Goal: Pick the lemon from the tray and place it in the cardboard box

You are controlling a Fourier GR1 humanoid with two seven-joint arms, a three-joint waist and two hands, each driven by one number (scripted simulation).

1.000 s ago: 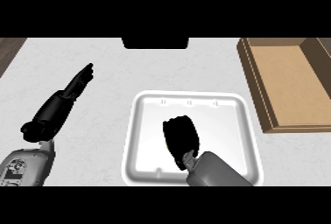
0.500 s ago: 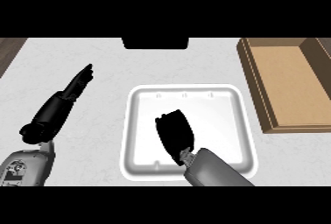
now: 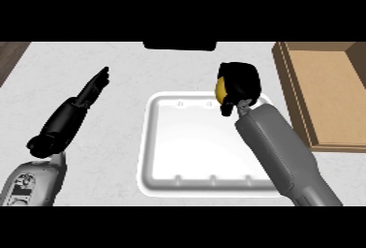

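Lemon (image 3: 221,90) shows yellow inside right hand's (image 3: 239,82) curled fingers.

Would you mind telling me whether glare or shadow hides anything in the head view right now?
Head view: even light; the tray looks brightly washed out, its floor showing little detail; the right hand reads as a black mass, with the lemon only a yellow sliver.

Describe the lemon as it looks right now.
Only a thin yellow sliver of the lemon shows; the right hand curls round it and hides the rest. It sits at the hand's left side, over the far right corner of the white tray, left of the cardboard box. It does not touch the tray.
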